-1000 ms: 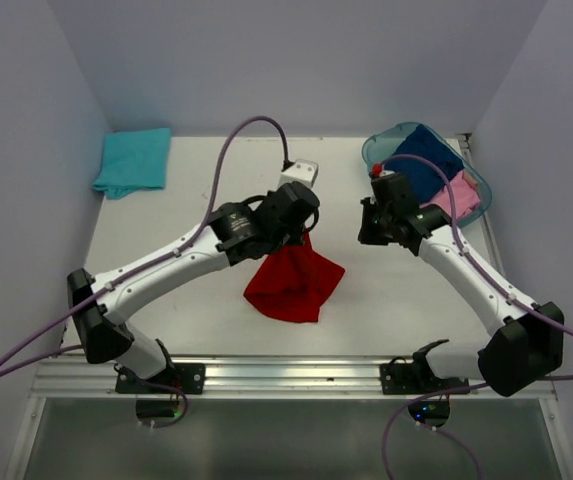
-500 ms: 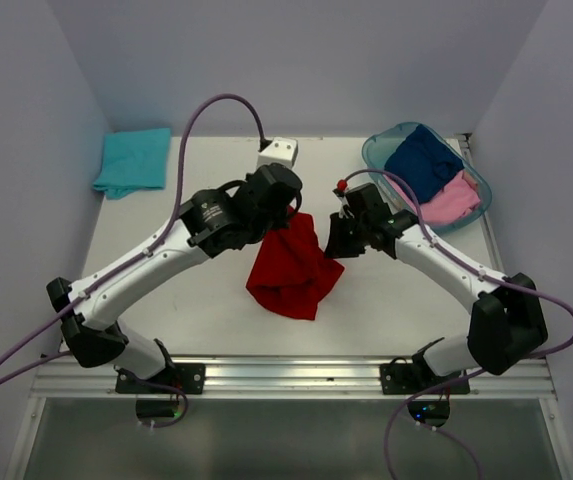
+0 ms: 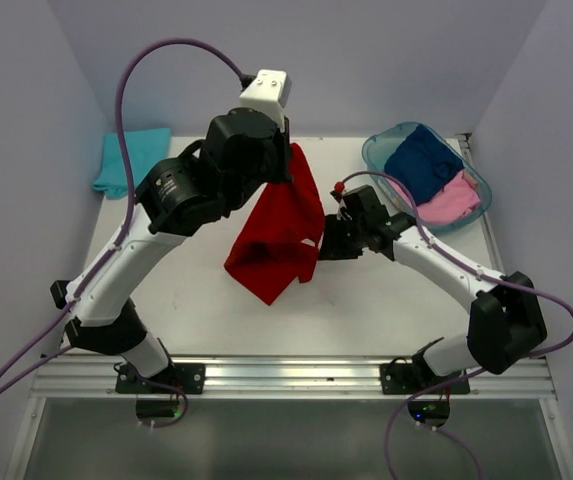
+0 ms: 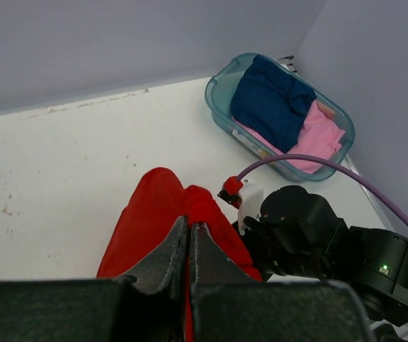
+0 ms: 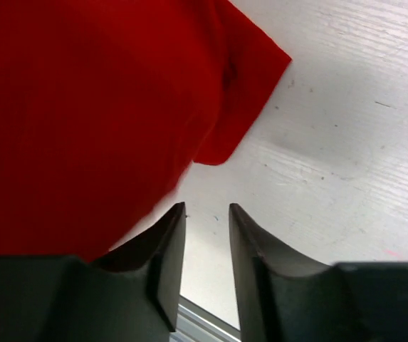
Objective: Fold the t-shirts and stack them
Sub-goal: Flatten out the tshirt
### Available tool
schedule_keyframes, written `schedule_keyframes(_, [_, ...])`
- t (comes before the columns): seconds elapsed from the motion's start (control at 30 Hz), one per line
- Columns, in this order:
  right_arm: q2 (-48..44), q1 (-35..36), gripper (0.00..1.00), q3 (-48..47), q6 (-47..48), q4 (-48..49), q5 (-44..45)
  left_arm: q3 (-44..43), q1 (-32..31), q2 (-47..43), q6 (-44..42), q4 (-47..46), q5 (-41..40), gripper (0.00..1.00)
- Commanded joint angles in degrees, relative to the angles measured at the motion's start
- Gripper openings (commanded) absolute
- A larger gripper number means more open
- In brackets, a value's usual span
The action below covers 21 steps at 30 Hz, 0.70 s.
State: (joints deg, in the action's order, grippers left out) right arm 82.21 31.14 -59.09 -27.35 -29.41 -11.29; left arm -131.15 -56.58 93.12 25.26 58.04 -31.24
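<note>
My left gripper (image 3: 288, 170) is shut on the top of the large red t-shirt (image 3: 278, 230) and holds it hanging well above the table; in the left wrist view my gripper (image 4: 189, 229) pinches the red cloth (image 4: 147, 214). My right gripper (image 3: 321, 245) is open and empty beside the shirt's right edge; in the right wrist view my gripper (image 5: 207, 210) has the red shirt (image 5: 90, 107) just to its left. A folded turquoise t-shirt (image 3: 131, 160) lies at the far left. Navy (image 3: 423, 163) and pink (image 3: 453, 198) t-shirts lie in the basket.
The teal plastic basket (image 3: 376, 150) stands at the far right corner, also in the left wrist view (image 4: 221, 89). Walls close in the table on three sides. A metal rail (image 3: 286, 375) runs along the near edge.
My left gripper has lifted the red t-shirt up and towards the back, so it hangs instead of lying bunched. My right gripper has moved left to the shirt's edge.
</note>
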Motion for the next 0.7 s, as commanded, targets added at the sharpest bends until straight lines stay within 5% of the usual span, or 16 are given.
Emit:
schedule_keyframes(0.0, [-0.74,0.42,0.38,-0.50,0.11,3.48,-3.56,-3.14,0.33,0.05,-2.84,-1.35,1.71,0.00])
schedule_keyframes(0.2, [-0.57,0.59,0.63,-1.46,0.28,4.36,-4.97,-1.92,0.77,-2.50,-2.58,-5.12,3.20,0.00])
schedule_keyframes(0.67, [21.49,3.32,0.54,-11.03,1.51,8.67,-1.98,1.34,1.56,-6.98,-1.61,-5.92,-0.13,0.00])
